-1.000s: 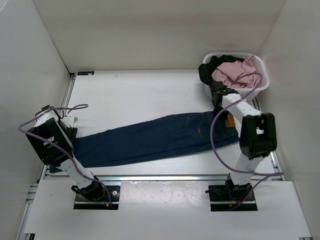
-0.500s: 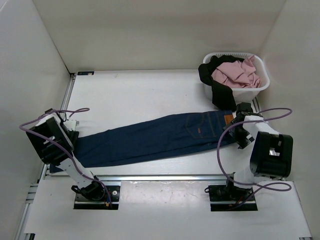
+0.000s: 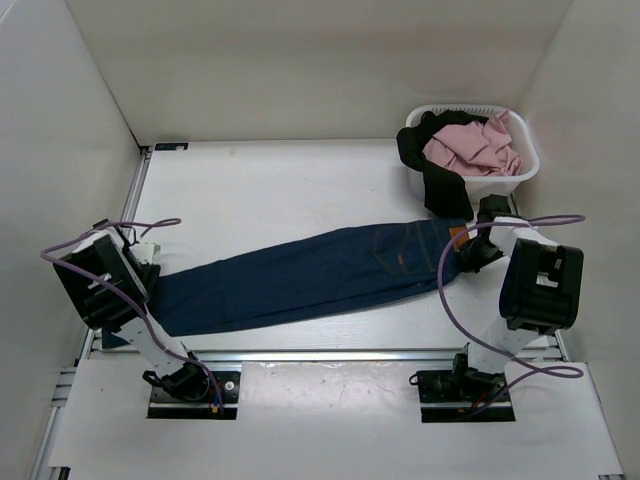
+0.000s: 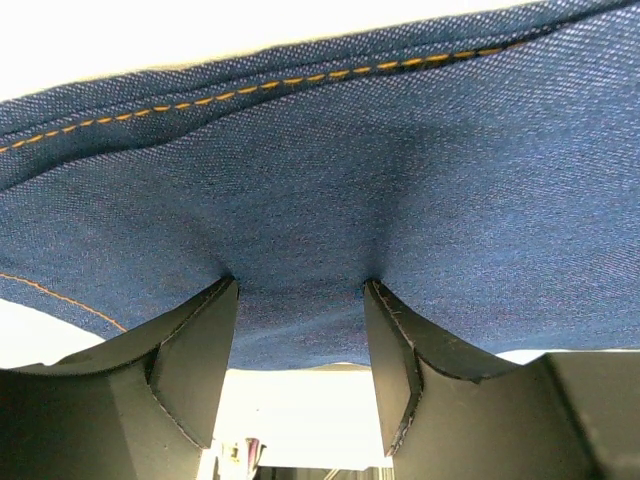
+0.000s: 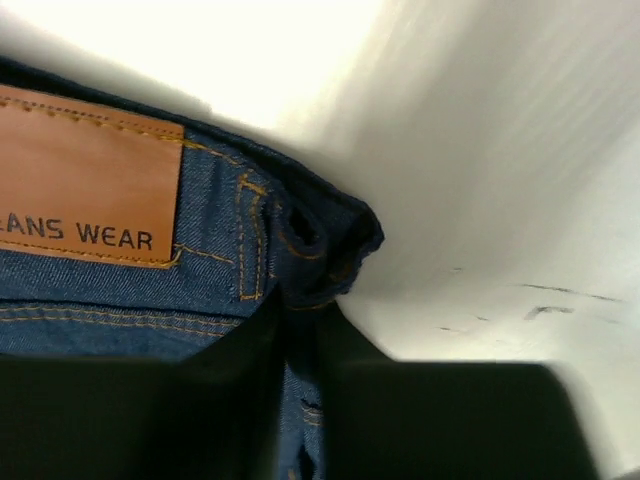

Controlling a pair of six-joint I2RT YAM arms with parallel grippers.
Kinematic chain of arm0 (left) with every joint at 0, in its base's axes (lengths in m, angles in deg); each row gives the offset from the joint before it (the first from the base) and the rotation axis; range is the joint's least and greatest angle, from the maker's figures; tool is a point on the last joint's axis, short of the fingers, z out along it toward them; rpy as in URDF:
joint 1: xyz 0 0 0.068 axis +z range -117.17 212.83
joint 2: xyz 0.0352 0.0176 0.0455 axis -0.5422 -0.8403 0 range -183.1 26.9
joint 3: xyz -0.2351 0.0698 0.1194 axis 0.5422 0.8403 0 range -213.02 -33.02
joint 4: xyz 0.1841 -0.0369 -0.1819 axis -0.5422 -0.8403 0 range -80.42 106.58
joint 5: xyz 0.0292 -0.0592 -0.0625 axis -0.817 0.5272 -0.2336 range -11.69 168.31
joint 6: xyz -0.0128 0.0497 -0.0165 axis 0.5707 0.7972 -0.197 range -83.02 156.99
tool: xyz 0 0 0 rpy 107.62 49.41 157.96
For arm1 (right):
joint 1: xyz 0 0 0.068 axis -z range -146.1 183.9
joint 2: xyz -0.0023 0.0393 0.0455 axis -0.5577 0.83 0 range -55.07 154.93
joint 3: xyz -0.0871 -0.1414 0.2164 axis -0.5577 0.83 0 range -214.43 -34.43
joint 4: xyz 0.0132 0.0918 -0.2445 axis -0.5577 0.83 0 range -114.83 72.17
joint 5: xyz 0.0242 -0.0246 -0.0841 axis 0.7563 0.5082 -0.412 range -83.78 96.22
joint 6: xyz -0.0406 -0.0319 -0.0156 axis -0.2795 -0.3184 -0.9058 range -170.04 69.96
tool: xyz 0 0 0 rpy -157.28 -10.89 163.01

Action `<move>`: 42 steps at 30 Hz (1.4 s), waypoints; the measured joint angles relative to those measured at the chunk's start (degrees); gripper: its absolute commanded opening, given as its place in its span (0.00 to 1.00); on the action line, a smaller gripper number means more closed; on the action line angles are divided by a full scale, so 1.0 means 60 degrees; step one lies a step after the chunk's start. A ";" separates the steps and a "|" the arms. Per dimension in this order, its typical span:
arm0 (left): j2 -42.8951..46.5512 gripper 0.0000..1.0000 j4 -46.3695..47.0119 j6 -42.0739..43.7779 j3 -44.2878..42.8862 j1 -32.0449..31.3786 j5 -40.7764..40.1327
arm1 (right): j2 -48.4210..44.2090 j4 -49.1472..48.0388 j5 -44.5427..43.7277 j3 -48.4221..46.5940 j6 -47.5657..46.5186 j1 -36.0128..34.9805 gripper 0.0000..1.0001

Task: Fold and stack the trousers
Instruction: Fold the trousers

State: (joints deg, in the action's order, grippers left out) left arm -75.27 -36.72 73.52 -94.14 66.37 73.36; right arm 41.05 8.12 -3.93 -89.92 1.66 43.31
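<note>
The trousers (image 3: 300, 280), dark blue jeans, lie stretched across the table from the leg ends at the left to the waistband at the right. Their tan patch (image 3: 459, 237) (image 5: 85, 175) sits at the waist. My right gripper (image 3: 471, 255) (image 5: 305, 312) is shut on the waistband's corner edge, its dark fingers close together with denim between them. My left gripper (image 3: 150, 282) (image 4: 300, 290) is at the leg ends. Its fingers stand partly apart, with the denim (image 4: 320, 180) lying beneath the tips.
A white basket (image 3: 530, 152) stands at the back right with a pink cloth (image 3: 470, 145) in it. A black garment (image 3: 436, 185) hangs over its front wall, just behind the waistband. White walls enclose the table on three sides.
My right gripper left the spot by the black garment, swung back to the near right and opened. It then came onto the waistband corner and shut. The left arm stayed still.
</note>
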 measured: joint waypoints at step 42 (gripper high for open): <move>-0.1020 0.66 -0.0135 -0.1701 -0.1286 -0.3559 -0.1064 | -0.0878 -0.0244 -0.5439 -0.2029 -0.2838 -1.2998 0.00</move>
State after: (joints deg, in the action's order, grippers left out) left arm -81.39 -37.53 63.31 -101.86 45.02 66.98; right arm 35.78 6.65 -36.56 -102.09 -15.37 -34.68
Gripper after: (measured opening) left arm 0.658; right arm 0.146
